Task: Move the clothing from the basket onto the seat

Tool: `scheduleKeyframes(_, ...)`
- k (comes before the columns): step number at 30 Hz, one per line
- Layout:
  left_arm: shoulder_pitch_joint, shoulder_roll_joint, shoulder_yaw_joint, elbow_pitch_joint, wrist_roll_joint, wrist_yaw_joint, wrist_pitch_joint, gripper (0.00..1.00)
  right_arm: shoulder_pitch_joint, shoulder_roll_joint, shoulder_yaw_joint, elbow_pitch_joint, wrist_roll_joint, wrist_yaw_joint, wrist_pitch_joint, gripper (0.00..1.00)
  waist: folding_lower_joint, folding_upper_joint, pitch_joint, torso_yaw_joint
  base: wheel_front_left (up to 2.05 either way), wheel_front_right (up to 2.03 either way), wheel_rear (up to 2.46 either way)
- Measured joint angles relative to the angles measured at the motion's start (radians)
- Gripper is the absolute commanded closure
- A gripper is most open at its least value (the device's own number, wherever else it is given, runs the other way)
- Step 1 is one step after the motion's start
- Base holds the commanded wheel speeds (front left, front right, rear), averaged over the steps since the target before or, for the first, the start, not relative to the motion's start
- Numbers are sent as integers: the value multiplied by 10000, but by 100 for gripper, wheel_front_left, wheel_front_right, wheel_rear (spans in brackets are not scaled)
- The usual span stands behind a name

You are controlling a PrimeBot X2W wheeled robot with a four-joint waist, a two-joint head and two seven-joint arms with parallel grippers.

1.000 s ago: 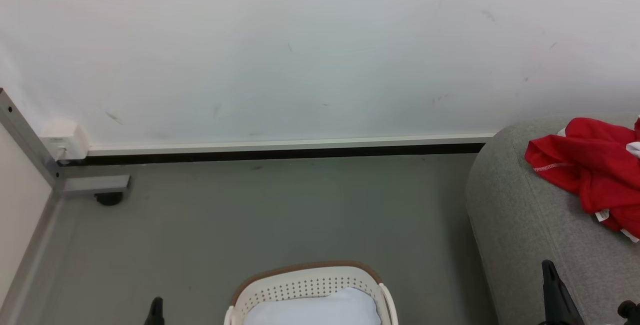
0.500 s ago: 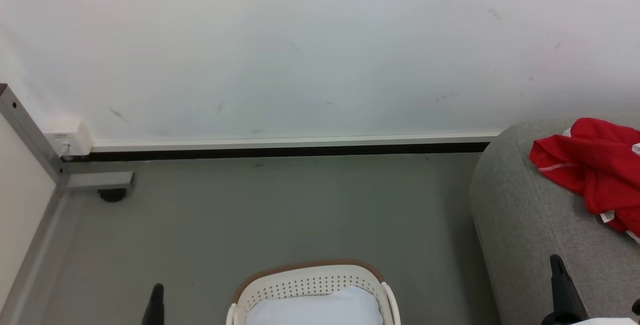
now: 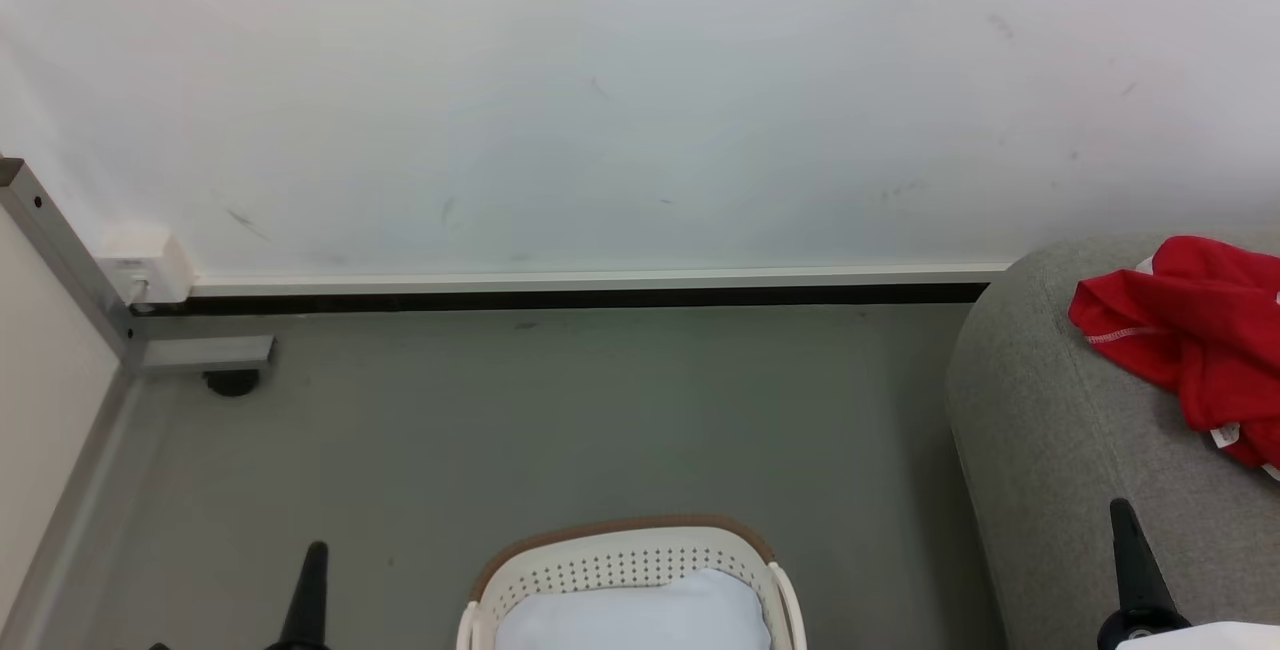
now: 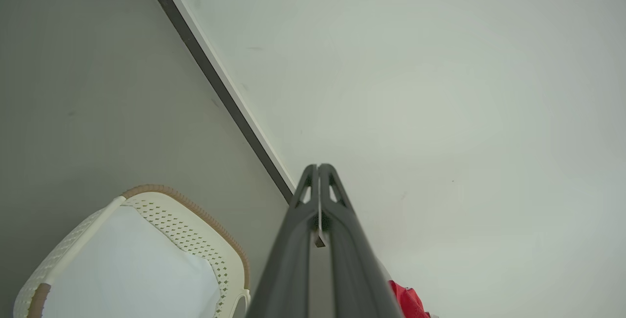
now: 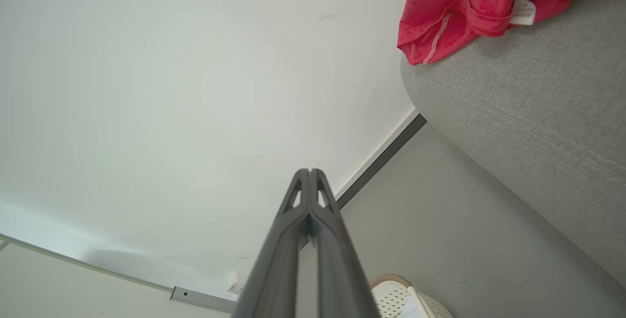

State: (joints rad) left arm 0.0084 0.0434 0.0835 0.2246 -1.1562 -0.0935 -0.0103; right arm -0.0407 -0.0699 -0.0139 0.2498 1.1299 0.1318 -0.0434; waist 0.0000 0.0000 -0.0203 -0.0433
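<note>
looks basically done, red clothing (image 3: 1190, 330) heaped on the seat (image 3: 1050, 430), just a pale pad (image 3: 640, 615) showing in the basket (image 3: 620, 530), so left gripper (image 4: 318, 169) and right gripper (image 5: 309, 172) parked pressed together, empty

The left gripper (image 3: 316, 560) stands at the lower left and the right gripper (image 3: 1124, 520) at the lower right, each pointing upward with its two long dark fingers pressed flat together.

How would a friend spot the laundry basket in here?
Start at the big grey seat by the white wall. On the floor to its left stands the laundry basket. It alone is cream-white with perforated sides, a brown rim and a pale pad inside.
</note>
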Motion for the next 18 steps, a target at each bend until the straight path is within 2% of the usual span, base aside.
scheduleKeyframes(18, -404, 6, 94, 75, -1620, -117, 449, 100, -208, -10, -230, -12, 1812, 0, 445, 100, 0, 0, 69, 131, 0, 0, 0)
